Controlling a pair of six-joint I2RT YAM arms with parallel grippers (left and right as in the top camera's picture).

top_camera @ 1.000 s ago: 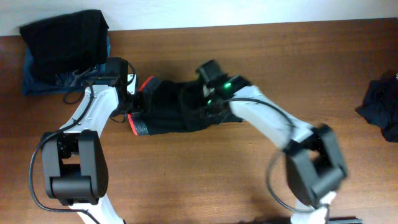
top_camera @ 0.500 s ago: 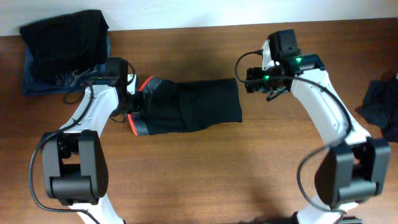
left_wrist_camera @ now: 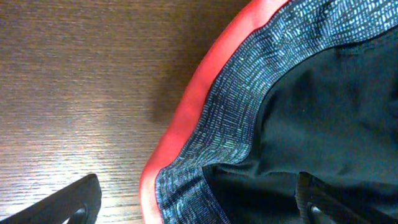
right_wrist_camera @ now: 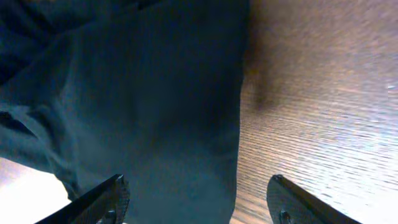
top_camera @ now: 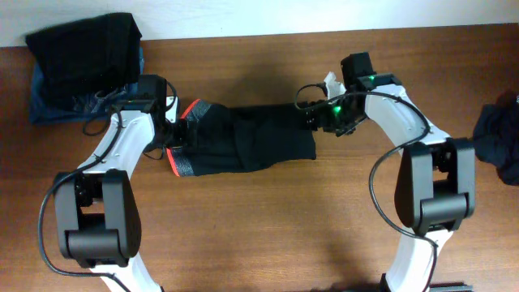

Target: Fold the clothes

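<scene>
A black garment (top_camera: 263, 138) lies spread on the table, its grey waistband (top_camera: 183, 162) edged in red-orange at the left end. My left gripper (top_camera: 175, 131) is open low over that end. In the left wrist view the waistband (left_wrist_camera: 242, 106) and its red edge (left_wrist_camera: 189, 102) lie between the two fingers (left_wrist_camera: 74, 202). My right gripper (top_camera: 318, 118) is open above the garment's right edge. In the right wrist view the dark fabric (right_wrist_camera: 143, 93) lies under the gap, its edge between the fingertips (right_wrist_camera: 102, 202).
A stack of dark clothes (top_camera: 81, 61) sits at the back left corner. Another dark garment (top_camera: 499, 134) lies crumpled at the right edge. The wooden table (top_camera: 268, 227) extends in front of the garment. A white wall borders the far edge.
My right arm left the garment's middle, swung out to the right, and has come back down to the garment's right edge. The garment now lies spread to the right. The left arm stayed put.
</scene>
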